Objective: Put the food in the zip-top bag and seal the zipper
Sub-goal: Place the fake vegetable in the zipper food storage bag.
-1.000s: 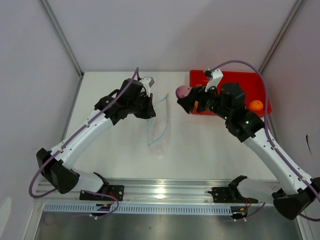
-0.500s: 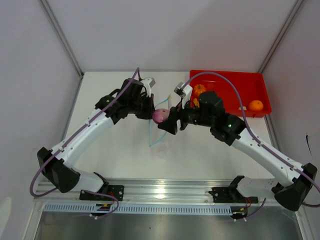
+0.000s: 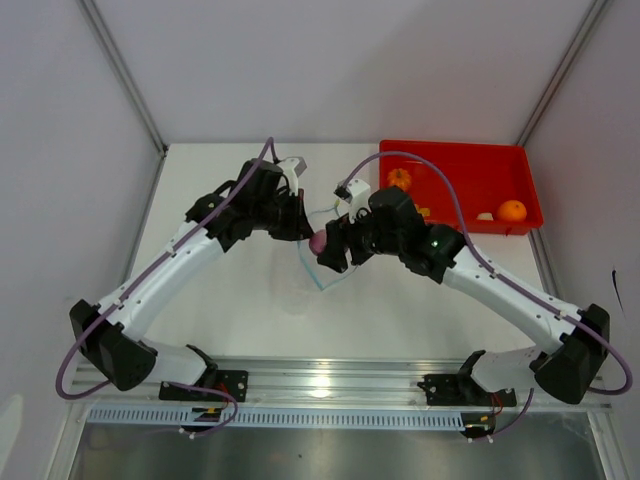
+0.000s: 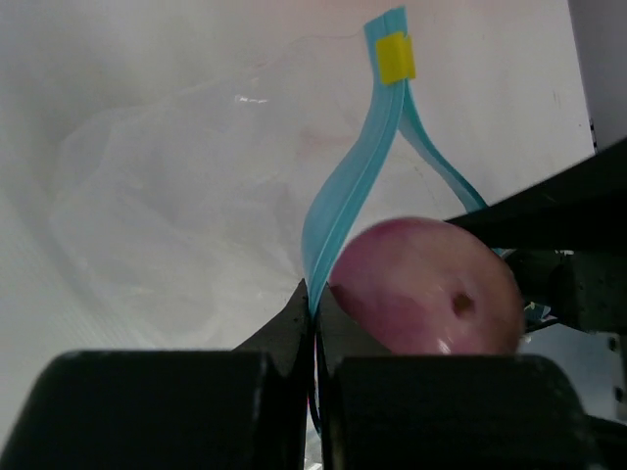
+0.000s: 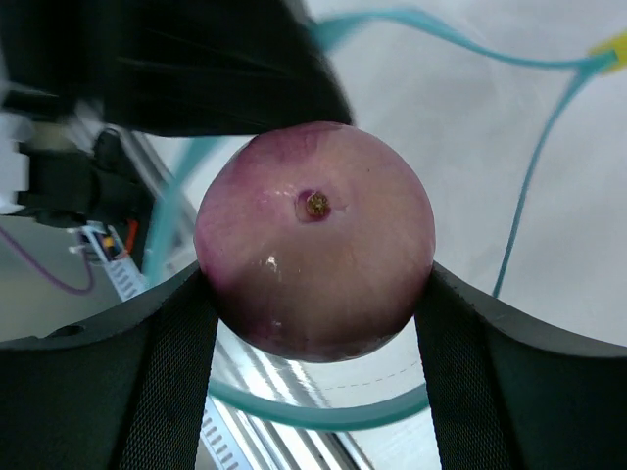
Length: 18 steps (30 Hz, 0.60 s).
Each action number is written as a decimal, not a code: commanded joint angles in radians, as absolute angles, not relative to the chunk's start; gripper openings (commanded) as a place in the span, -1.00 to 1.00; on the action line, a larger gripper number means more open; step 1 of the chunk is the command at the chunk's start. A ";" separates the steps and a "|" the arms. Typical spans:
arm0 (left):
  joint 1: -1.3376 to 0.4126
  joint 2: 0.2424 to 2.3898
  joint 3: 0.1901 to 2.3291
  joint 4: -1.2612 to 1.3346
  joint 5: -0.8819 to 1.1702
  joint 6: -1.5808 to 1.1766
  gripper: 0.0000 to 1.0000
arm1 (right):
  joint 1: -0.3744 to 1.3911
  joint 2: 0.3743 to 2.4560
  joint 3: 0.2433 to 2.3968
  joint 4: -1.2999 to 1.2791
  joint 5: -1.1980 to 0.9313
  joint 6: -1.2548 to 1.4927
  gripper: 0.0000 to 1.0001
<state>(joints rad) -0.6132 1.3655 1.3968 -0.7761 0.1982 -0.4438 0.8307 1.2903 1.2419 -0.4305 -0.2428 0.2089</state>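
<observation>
Overhead, mid-frame: left gripper [image 3: 302,228] and right gripper [image 3: 322,248] meet; right clamps purple-grey round piece [image 3: 319,241]. Left wrist: left jaws pinched shut on zipper [image 4: 343,191] of zip-top bag [image 4: 157,186]; piece lower right, touching strip. Right wrist: piece centred between both fingers [image 5: 162,372].

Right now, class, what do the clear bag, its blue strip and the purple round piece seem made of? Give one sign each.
Clear bag: thin plastic film, glossy; it crinkles and the table shows through. Blue strip: probably thicker flexible plastic, matte; it curves like ribbon. Purple round piece: likely hard plastic, smooth; small bright highlights.
</observation>
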 commanded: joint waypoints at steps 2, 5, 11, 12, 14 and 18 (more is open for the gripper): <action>-0.617 1.304 1.410 -0.750 0.216 -0.462 -0.99 | 0.853 1.327 1.287 -0.551 -0.106 0.224 -0.41; -0.615 1.295 1.407 -0.749 0.216 -0.462 -0.99 | 0.864 1.328 1.310 -0.574 -0.064 0.225 -0.19; -0.617 1.296 1.397 -0.742 0.207 -0.460 -0.99 | 0.865 1.348 1.354 -0.549 -0.080 0.232 0.86; -0.617 1.293 1.385 -0.739 0.206 -0.460 -0.99 | 0.865 1.348 1.371 -0.540 -0.081 0.236 0.96; -0.617 1.295 1.379 -0.732 0.195 -0.462 -0.99 | 0.865 1.345 1.390 -0.535 -0.087 0.239 0.99; -0.617 1.295 1.365 -0.723 0.190 -0.459 -0.99 | 0.864 1.333 1.445 -0.555 -0.063 0.241 0.99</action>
<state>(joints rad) -0.6140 1.3216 1.3724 -0.7616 0.1940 -0.4454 0.8612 1.3483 1.3743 -0.5648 -0.0914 0.2337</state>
